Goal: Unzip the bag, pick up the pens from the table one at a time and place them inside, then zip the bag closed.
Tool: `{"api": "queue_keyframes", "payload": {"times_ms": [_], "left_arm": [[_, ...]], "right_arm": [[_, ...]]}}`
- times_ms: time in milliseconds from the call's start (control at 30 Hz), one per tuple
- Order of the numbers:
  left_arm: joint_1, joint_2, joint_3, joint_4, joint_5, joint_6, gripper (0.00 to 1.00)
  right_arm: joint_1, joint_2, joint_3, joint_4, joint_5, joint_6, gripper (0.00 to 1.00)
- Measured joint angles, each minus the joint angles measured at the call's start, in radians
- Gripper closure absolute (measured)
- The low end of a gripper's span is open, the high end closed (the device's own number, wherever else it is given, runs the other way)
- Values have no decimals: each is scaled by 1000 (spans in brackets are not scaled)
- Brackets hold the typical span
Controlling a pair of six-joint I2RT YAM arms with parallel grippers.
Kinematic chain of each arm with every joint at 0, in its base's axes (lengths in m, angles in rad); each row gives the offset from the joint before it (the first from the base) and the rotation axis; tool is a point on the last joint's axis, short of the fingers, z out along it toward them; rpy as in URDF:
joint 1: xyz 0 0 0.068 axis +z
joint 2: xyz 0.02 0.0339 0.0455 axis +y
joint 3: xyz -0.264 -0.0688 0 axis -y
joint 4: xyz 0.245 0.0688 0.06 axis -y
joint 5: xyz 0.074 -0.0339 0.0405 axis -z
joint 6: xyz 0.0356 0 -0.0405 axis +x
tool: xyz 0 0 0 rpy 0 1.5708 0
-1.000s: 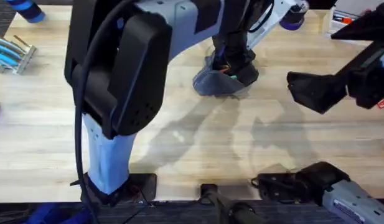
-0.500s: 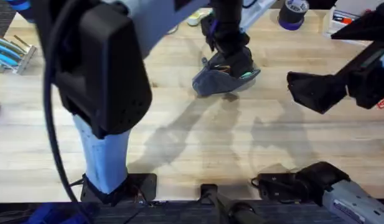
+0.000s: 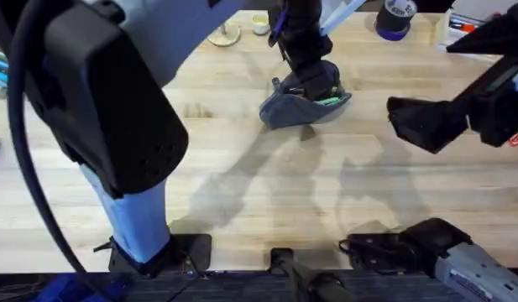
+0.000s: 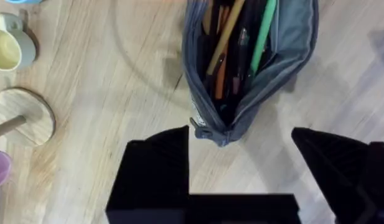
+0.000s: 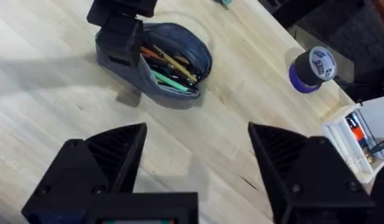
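Observation:
The grey-blue bag [image 4: 254, 93] lies unzipped on the table [image 3: 242, 143], its mouth gaping. Inside it I see a green pen [image 4: 264, 31], a dark pen [image 4: 241, 53] and several orange pencils. My left gripper [image 4: 241, 165] hovers open just over the bag's near end, with nothing between its fingers [image 4: 157, 168]. In the overhead view the left gripper [image 3: 311, 77] stands above the bag [image 3: 302, 107], far of centre. My right gripper [image 3: 422, 124] hangs open to the right of the bag, apart from it. The right wrist view shows the bag [image 5: 179, 62] ahead of the right gripper [image 5: 198, 155].
A purple-rimmed tape roll [image 3: 395, 17] and a white box [image 3: 464, 25] sit at the far right. A wooden round stand [image 4: 23, 115] and a small cup [image 4: 8, 50] stand left of the bag. The left arm's bulk looms over the table's left half.
The left gripper has lifted slightly back from the bag's mouth, and the arm's upper part has swung left. The bag and the right gripper have stayed put.

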Motion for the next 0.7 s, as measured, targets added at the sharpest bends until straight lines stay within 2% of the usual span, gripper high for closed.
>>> {"api": "queue_keyframes", "payload": {"times_ms": [133, 300, 333, 367, 433, 467, 700], "left_arm": [[9, 0, 0, -43, 14, 3, 7], [43, 0, 0, -53, 93, 6, 7], [99, -2, -2, -52, 145, 18, 7], [149, -90, -98, -43, 177, 81, 7], [171, -155, -159, -33, 181, 126, 7], [235, -330, -337, 21, 186, 252, 7], [362, -547, -605, 78, 210, 488, 8]], "right_arm": [[0, 0, 0, 0, 0, 0, 5], [0, 0, 0, 0, 0, 0, 5], [0, 0, 0, 0, 0, 0, 4], [0, 0, 0, 0, 0, 0, 3], [0, 0, 0, 0, 0, 0, 3], [0, 4, 0, 0, 0, 0, 3], [0, 50, 0, 1, 0, 0, 4]]}}
